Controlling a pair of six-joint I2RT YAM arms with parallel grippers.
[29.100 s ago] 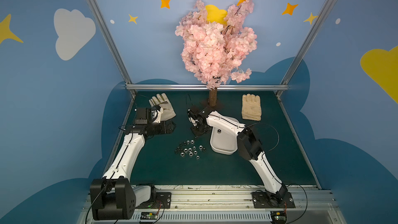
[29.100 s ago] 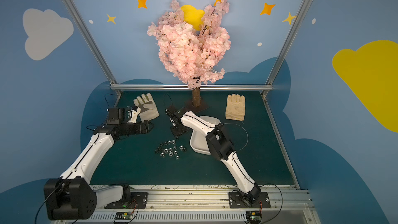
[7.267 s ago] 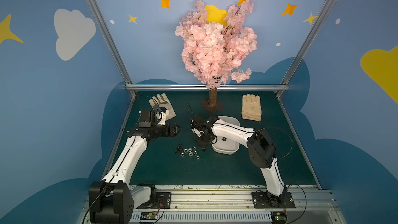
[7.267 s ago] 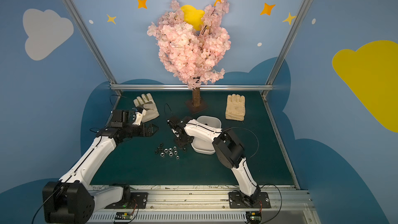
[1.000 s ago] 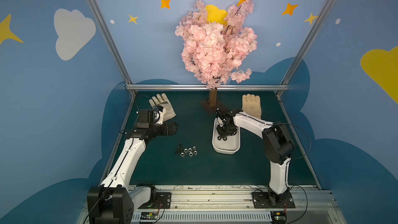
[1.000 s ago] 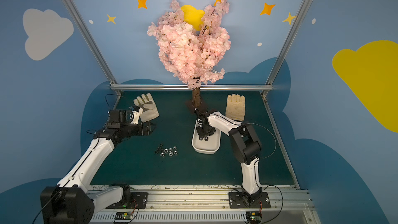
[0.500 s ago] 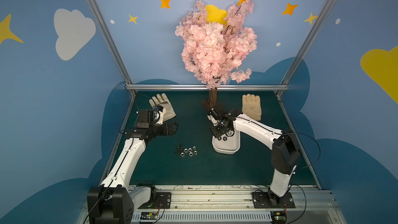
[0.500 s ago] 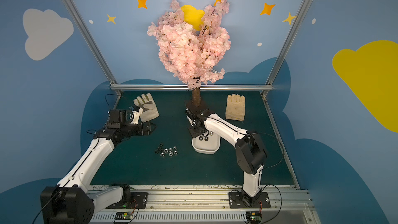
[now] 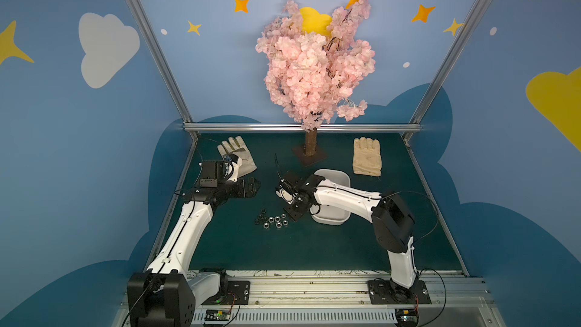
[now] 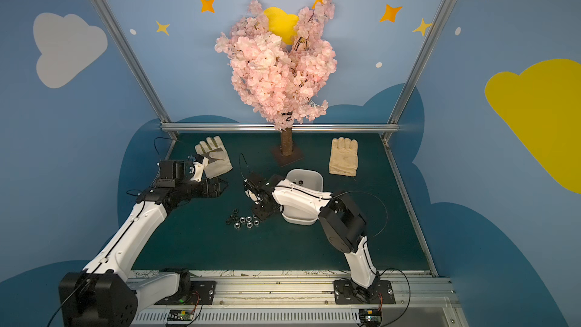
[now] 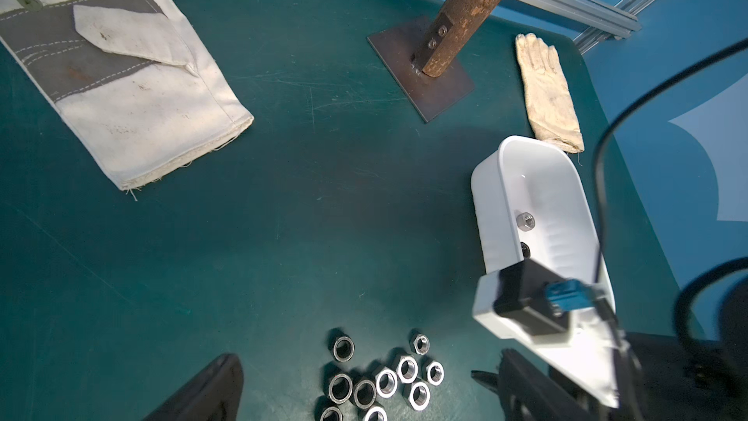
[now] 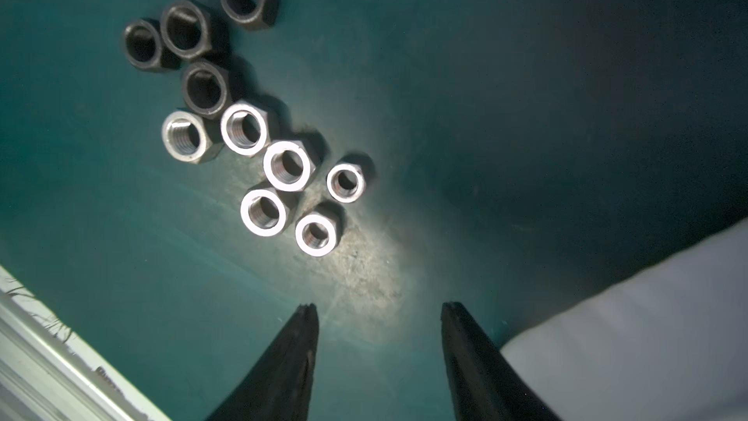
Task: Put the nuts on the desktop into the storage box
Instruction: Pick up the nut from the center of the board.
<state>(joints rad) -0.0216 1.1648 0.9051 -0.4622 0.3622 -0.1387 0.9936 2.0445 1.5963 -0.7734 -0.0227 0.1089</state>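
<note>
**Right gripper hangs empty beside the nuts, lined up for a pick.**
The right gripper [image 12: 378, 305] hangs low over the desktop [image 9: 283, 253] with its jaws partly open and nothing between them. It sits between the white storage box [image 9: 333, 173] and the ten loose nuts [image 12: 267, 164] clustered just beside it. At least two nuts already lie inside the box. The left gripper [image 9: 253, 187] waits well apart, jaws spread and empty. From where I stand, the nearest silver nut [image 12: 315, 234] looks the sensible choice, since it sits on the cluster's edge. The jaws should come straight down astride it and close across its flats. Its neighbours lie very near, so a slanted approach risks scattering them or pinching two. The carry to the box is short.
</note>
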